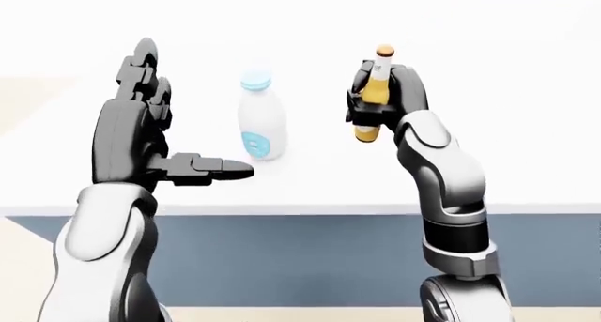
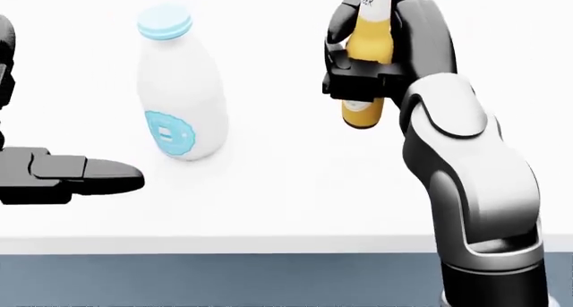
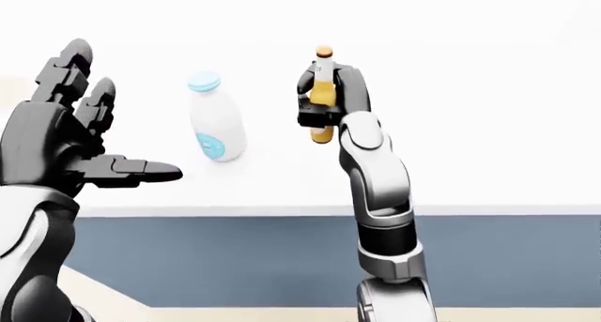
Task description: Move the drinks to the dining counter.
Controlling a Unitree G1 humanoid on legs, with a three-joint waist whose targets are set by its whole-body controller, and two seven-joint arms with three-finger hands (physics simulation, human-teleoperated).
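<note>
A white milk bottle (image 1: 260, 118) with a pale blue cap and blue label stands upright on the white counter (image 1: 310, 181). An amber beer bottle (image 1: 374, 90) with a gold cap is upright, and my right hand (image 1: 380, 100) is shut around its body; its base seems at or just above the counter. My left hand (image 1: 174, 125) is open to the left of the milk bottle, fingers pointing up, thumb (image 1: 211, 168) reaching toward the bottle's base without touching it. The head view shows both bottles closer, milk bottle (image 2: 179, 99) and beer bottle (image 2: 367, 58).
The counter's near edge (image 1: 301, 209) runs across the view above a blue-grey front panel (image 1: 301, 258). A beige floor strip (image 1: 19, 237) shows at the lower left. The surface beyond the bottles is washed out white.
</note>
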